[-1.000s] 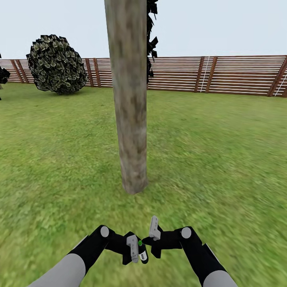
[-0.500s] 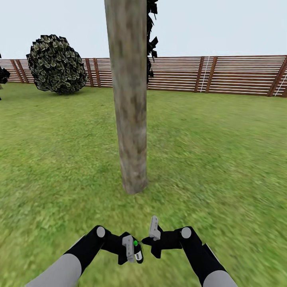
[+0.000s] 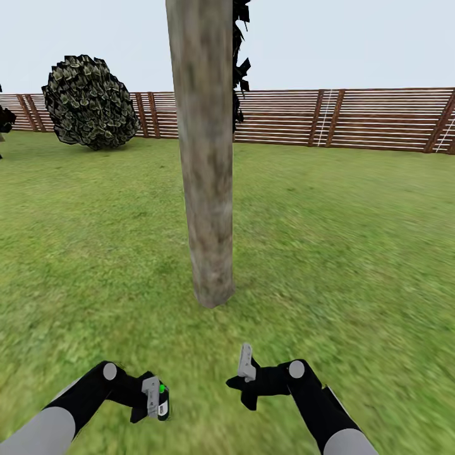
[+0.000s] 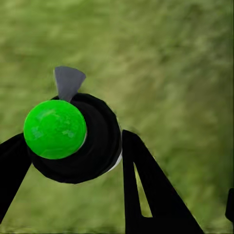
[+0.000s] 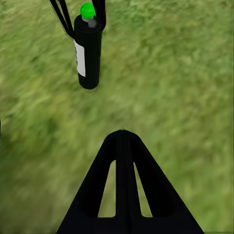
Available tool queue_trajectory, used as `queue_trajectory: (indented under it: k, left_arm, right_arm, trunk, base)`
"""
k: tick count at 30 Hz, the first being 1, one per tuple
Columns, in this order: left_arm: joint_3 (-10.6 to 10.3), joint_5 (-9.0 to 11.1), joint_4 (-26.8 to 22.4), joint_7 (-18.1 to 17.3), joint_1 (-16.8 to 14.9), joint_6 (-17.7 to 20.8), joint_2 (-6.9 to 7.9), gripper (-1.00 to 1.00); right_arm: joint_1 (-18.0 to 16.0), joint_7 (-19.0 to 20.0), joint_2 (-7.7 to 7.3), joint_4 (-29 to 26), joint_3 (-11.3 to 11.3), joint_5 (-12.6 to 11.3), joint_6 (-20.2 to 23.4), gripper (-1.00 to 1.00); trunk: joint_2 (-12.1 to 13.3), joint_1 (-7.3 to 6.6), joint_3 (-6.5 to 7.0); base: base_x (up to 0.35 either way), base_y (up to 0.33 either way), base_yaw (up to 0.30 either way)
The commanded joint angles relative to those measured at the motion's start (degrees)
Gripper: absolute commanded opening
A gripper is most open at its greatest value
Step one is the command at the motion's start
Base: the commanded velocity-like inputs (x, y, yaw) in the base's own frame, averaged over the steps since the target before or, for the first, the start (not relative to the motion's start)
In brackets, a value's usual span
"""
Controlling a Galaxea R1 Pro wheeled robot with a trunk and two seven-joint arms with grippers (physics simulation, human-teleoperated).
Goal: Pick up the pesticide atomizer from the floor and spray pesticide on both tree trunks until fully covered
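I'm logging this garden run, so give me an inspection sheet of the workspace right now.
Surface: green grass floor.
Job's things: pesticide atomizer, black with a white label, its top showing green; pale mottled tree trunk ahead, no whitish specks seen on it.
Clutter: nothing seen.
Grippers: left gripper shut on the atomizer, low at the left; right gripper shut, holding nothing, apart from the bottle.
Cables: nothing seen.
Surroundings: brown slat fence, round dark bush, dark foliage behind the trunk, pale sky.
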Motion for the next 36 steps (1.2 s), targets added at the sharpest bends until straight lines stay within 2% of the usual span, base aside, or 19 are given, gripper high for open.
queue_trajectory:
  k: [1,2,6,9,11,12,15,16,18,19,21,23,25,27,28,30,33,34,36]
  left_arm:
    - [-0.12,-0.29,-0.07,0.11,0.0,-0.51,0.45,-1.0]
    - [-0.11,-0.29,-0.05,0.13,0.05,-0.47,0.99,-1.0]
    - [0.16,0.14,0.45,0.36,0.11,-0.42,3.52,-1.0]
    - [5.35,0.33,0.85,3.66,0.26,-0.28,4.74,-1.0]
    - [10.65,0.41,1.2,6.6,0.47,-0.12,4.79,-1.0]
    - [11.97,0.44,1.43,7.29,0.59,-0.11,4.76,-1.0]
    - [19.94,0.45,3.63,11.82,1.21,-0.07,4.42,-1.0]
    - [21.32,0.47,4.09,12.83,1.26,-0.07,4.34,-1.0]
    - [26.31,0.52,5.96,17.49,1.37,-0.06,3.99,-1.0]
    - [28.27,0.55,6.85,20.05,1.4,-0.06,3.69,-1.0]
    - [30.56,0.58,7.96,24.06,1.42,-0.06,3.25,-1.0]
    - [32.78,0.6,9.06,29.07,1.44,0.0,2.38,-1.0]
    - [34.67,0.61,10.04,33.04,1.44,0.22,1.29,-1.0]
    - [36.5,0.61,11.05,36.06,1.44,1.26,0.46,-1.0]
    - [38.62,0.61,11.71,38.41,1.44,3.7,0.04,-1.0]
    - [40.39,0.66,11.97,39.7,1.45,6.72,-0.27,-1.0]
    - [41.66,0.67,12.14,40.31,1.45,10.27,-1.03,-1.0]
    - [41.76,0.49,12.18,40.44,1.49,10.98,-2.29,-1.0]
    - [42.0,0.49,11.81,40.46,1.46,11.48,-2.69,-1.0]
  right_arm:
    - [-0.02,0.1,-0.11,-0.04,-0.13,0.54,-0.61,-1.0]
    - [-0.02,0.16,-0.44,0.02,-0.16,0.48,-0.64,1.0]
    - [-0.01,0.12,-2.19,1.43,-0.3,0.4,-0.69,1.0]
    - [0.04,-1.34,-4.39,5.89,-0.48,0.45,-0.79,1.0]
    - [0.06,-6.54,-5.62,9.03,-0.54,0.45,-0.82,1.0]
    - [0.07,-8.48,-5.92,9.86,-0.54,0.43,-0.84,1.0]
    - [0.13,-23.92,-6.88,15.89,-0.57,0.29,-0.84,1.0]
    - [0.14,-26.91,-6.91,17.1,-0.55,0.25,-0.85,1.0]
    - [0.15,-39.03,-6.9,22.36,-0.53,0.02,-1.12,1.0]
    - [0.15,-44.59,-6.85,25.04,-0.53,-0.13,-1.62,1.0]
    - [0.15,-51.91,-6.75,28.89,-0.55,-0.84,-3.15,1.0]
    - [0.17,-59.89,-6.66,33.27,-0.57,-3.37,-6.5,1.0]
    - [0.18,-65.97,-6.65,36.38,-0.57,-7.87,-9.82,1.0]
    - [0.22,-70.36,-6.82,37.99,-0.58,-13.88,-12.15,1.0]
    - [0.23,-72.92,-7.08,38.67,-0.58,-20.6,-13.36,1.0]
    - [0.24,-73.97,-7.31,38.96,-0.53,-25.81,-13.93,1.0]
    - [0.24,-74.29,-7.71,39.04,-0.36,-29.24,-14.31,1.0]
    - [0.24,-74.21,-7.85,39.14,-0.19,-29.68,-14.51,1.0]
    - [0.33,-74.24,-8.13,39.15,-0.15,-29.75,-15.04,1.0]
  trunk:
    - [-0.02,-0.01,-0.05]
    - [-0.02,-0.01,-0.05]
    - [-0.02,-0.01,-0.05]
    - [-0.02,-0.01,-0.05]
    - [-0.02,-0.01,-0.05]
    - [-0.02,-0.01,-0.05]
    - [-0.02,-0.01,-0.05]
    - [-0.02,-0.01,-0.05]
    - [-0.02,-0.01,-0.05]
    - [-0.02,-0.01,-0.05]
    - [-0.02,-0.01,-0.05]
    - [-0.02,-0.01,-0.05]
    - [-0.02,-0.01,-0.05]
    - [-0.02,-0.01,-0.05]
    - [-0.02,-0.01,-0.05]
    - [-0.02,-0.01,-0.05]
    - [-0.02,-0.01,-0.05]
    - [-0.02,-0.01,-0.05]
    - [-0.02,-0.01,-0.05]
  base:
    - [0.0,0.0,0.0]
    - [0.0,0.0,0.0]
    - [0.0,0.0,0.0]
    - [0.0,0.0,0.0]
    - [0.0,0.0,0.0]
    - [0.0,0.0,0.0]
    - [0.0,0.0,0.0]
    - [0.0,0.0,0.0]
    - [0.0,0.0,0.0]
    - [0.0,0.0,0.0]
    - [0.0,0.0,0.0]
    - [0.0,0.0,0.0]
    - [0.0,0.0,0.0]
    - [0.0,0.0,0.0]
    - [0.0,0.0,0.0]
    - [0.0,0.0,0.0]
    - [0.0,0.0,0.0]
    - [0.012,0.0,0.0]
    - [0.139,0.0,0.0]
